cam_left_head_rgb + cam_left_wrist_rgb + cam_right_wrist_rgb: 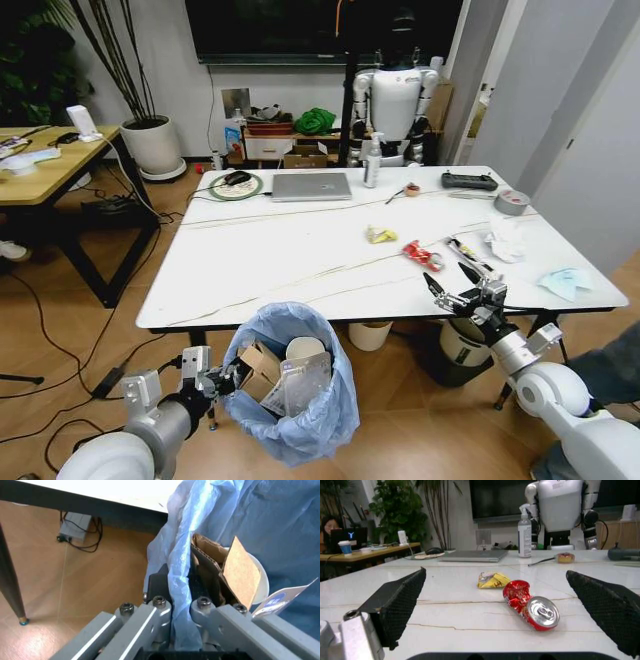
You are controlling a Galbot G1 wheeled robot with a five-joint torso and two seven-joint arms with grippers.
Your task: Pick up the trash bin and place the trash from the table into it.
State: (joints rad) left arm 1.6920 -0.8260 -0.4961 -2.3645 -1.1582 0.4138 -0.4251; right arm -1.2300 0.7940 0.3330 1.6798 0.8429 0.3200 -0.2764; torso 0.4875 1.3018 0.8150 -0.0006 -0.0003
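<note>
The trash bin (292, 400), lined with a baggy light-blue bag, hangs just below the table's (290, 250) front edge. My left gripper (222, 380) is shut on its rim, and the left wrist view shows the fingers (159, 609) clamped on the bag (182, 566). Inside lie brown cardboard (241, 573), a paper cup (305, 349) and white paper. My right gripper (455, 282) is open above the table's front right edge, facing a crushed red can (532, 605) (422, 254) and a yellow wrapper (492, 580) (380, 235). A white tissue (507, 243) and a pale-blue tissue (565, 282) lie farther right.
A silver laptop (311, 186), a spray bottle (372, 162), a black controller (469, 180), a grey tape roll (511, 201) and a mouse (236, 178) sit along the far side. A wood desk (50, 160) stands left. A cream bucket (370, 335) and white bin (462, 345) stand under the table.
</note>
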